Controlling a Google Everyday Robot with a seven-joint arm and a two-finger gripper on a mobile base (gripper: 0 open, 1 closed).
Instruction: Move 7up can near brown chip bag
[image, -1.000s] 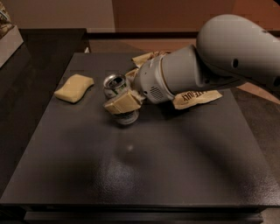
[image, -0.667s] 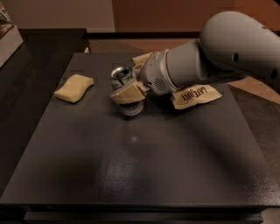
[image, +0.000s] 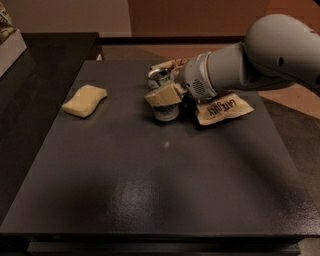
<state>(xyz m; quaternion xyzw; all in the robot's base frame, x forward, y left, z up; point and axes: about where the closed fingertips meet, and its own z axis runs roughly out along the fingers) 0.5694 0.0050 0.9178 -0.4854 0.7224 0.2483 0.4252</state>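
The 7up can (image: 165, 111) is held upright slightly above the dark table (image: 165, 190), its shiny top (image: 157, 75) showing behind the finger. My gripper (image: 163, 94) reaches in from the right and is shut on the can, with a cream fingertip pad (image: 161, 95) across its side. The brown chip bag (image: 223, 107) lies just right of the can. The arm hides most of the bag; its cream end with dark lettering shows, and another cream edge (image: 164, 64) shows behind the can. The can is next to the bag, and I cannot tell whether they touch.
A pale yellow sponge (image: 85, 100) lies at the left of the table. A white box (image: 11, 42) sits on the dark counter at the far left. The table's front edge (image: 160, 237) runs along the bottom.
My gripper has carried the can to the right and farther back, closer to the chip bag. The sponge has not moved.
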